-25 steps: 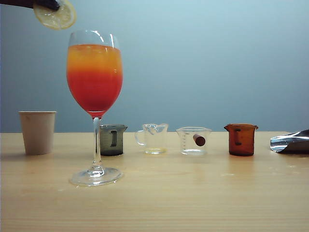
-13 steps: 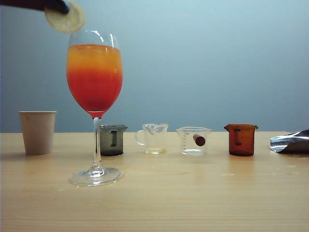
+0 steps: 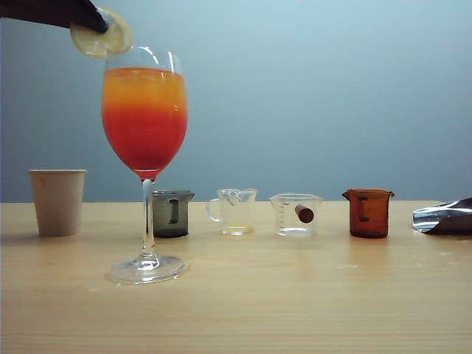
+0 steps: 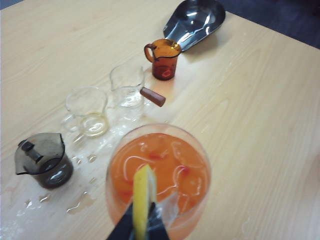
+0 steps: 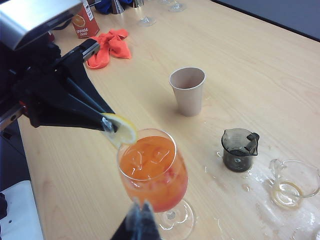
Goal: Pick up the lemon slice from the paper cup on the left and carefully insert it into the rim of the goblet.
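The goblet [image 3: 144, 110] stands left of centre, holding an orange-over-red drink. My left gripper [image 3: 92, 21] comes in from the upper left, shut on the lemon slice [image 3: 102, 33]. The slice hangs at the left side of the goblet's rim, with its lower edge level with the rim; contact cannot be told. In the left wrist view the slice [image 4: 143, 197] is edge-on between the fingers, over the goblet [image 4: 160, 170]. The paper cup [image 3: 57, 201] stands at far left. My right gripper [image 5: 140, 212] shows in the right wrist view, shut and empty, held away from the goblet [image 5: 152, 170].
Behind the goblet stand a dark grey beaker [image 3: 172, 212], two clear measuring cups [image 3: 234, 210] [image 3: 296, 214] and an amber beaker [image 3: 368, 212]. A metal scoop [image 3: 442, 217] lies at far right. Water drops [image 4: 82, 200] wet the table. An orange cloth [image 5: 110, 45] lies beyond the cup.
My left gripper has carried the lemon slice to the right and slightly down, from up and left of the goblet to its rim. The right gripper has kept still.
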